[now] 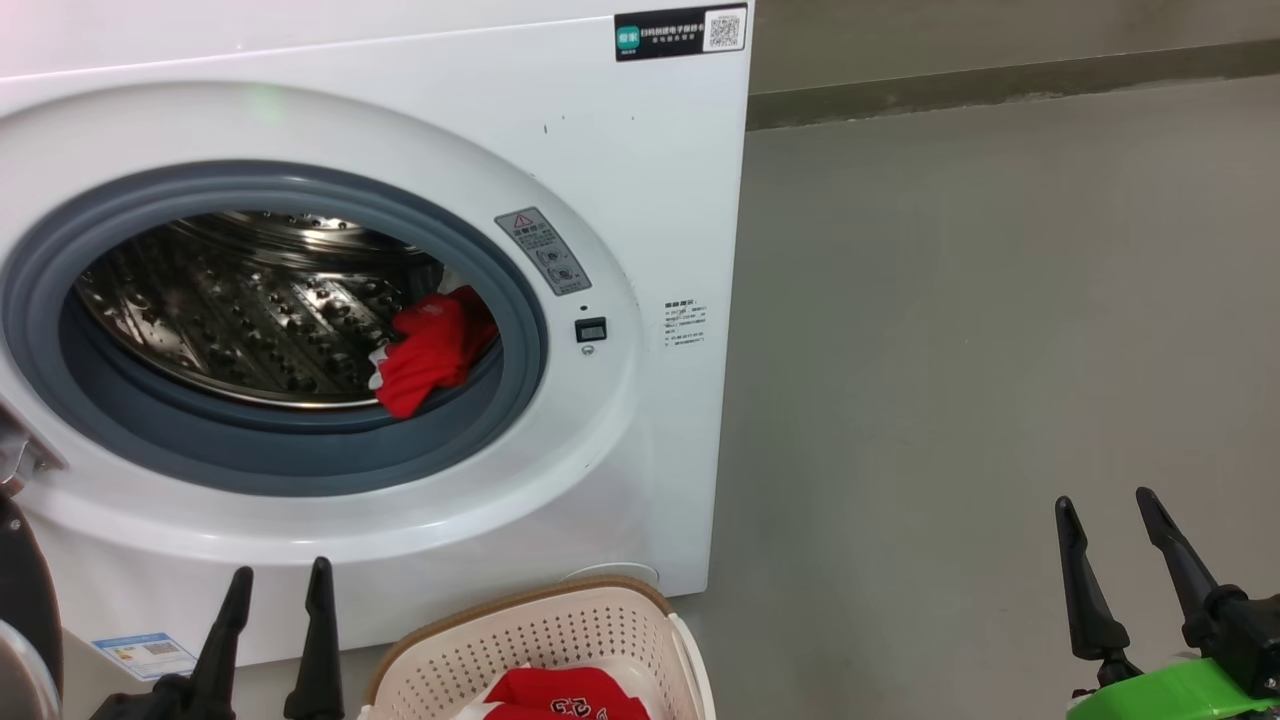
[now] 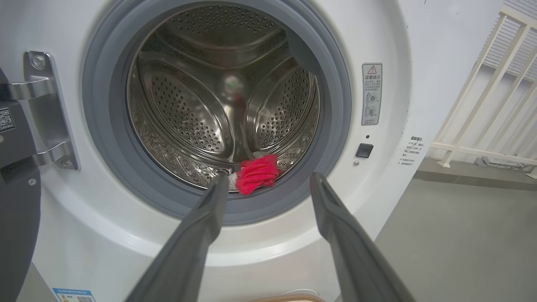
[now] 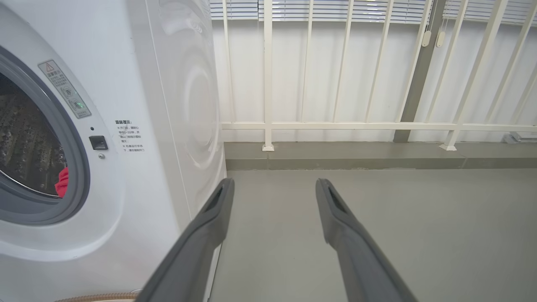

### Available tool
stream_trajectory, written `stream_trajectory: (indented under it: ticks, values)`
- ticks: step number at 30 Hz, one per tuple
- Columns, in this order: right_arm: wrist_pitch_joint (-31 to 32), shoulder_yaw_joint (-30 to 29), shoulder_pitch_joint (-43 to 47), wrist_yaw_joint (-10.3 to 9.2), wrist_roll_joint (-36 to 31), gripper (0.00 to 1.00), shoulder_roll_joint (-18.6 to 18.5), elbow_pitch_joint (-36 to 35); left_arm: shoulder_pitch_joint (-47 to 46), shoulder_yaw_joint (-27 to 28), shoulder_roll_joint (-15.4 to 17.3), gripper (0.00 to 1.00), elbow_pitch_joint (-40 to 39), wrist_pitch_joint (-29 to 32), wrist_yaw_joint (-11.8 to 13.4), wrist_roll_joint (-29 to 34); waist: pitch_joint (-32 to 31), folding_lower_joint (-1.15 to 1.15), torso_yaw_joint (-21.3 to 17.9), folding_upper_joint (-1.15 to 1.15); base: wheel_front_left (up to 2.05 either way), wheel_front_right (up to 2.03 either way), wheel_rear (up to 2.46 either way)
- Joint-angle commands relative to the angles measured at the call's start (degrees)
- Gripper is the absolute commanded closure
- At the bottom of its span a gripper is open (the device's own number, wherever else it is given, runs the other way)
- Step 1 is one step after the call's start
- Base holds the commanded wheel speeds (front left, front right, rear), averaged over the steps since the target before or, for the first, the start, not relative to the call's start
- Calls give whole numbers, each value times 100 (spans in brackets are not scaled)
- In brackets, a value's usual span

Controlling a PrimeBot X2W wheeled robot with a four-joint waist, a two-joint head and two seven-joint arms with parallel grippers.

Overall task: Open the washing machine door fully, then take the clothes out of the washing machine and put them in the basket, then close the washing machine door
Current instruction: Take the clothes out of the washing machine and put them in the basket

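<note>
Head view, red garment (image 1: 435, 350): low right inside the washing machine (image 1: 640, 200) drum (image 1: 240, 300), lapping onto the grey ring (image 1: 300, 460).
Head view, basket (image 1: 560, 625): just in front of washing machine, below its opening; second garment (image 1: 570, 695) lies in it.
Head view, door (image 1: 22, 580): swung out at washing machine's left edge, dark rim showing.
Head view, left gripper (image 1: 281, 568): in front of washing machine, below opening, fingers apart, empty.
Head view, right gripper (image 1: 1102, 498): well right of washing machine over floor (image 1: 950, 350), fingers apart, empty.
Left wrist view, aim: fingers spread, pointing at red garment on drum's lower lip.
Left wrist view, risk (judged): a fingertip may catch grey ring or steel lip before cloth. A pinch on one fold only may let it drop outside basket.
Left wrist view, hinge (image 2: 46, 113): left of washing machine opening. Door is near the arm, so a sideways swing could bump it.
Right wrist view, right gripper: fingers spread, facing floor and railing (image 3: 335, 126) beside washing machine; little risk.
</note>
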Motion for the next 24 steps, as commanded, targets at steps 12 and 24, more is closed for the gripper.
stream_trajectory:
  ticks: [12, 24]
  values:
    - [-37, 223, -167, 19, 83, 0, -239, -165, -551, -57, 82, 0, 174, -69, 119, -207, 309, 0, -14, 0, 0, 0, 0]
    - [-37, 328, -663, 19, 170, 0, -367, -261, -2138, 46, 82, 0, 1081, -69, 175, -227, 1285, 0, 14, 0, 0, 0, 0]
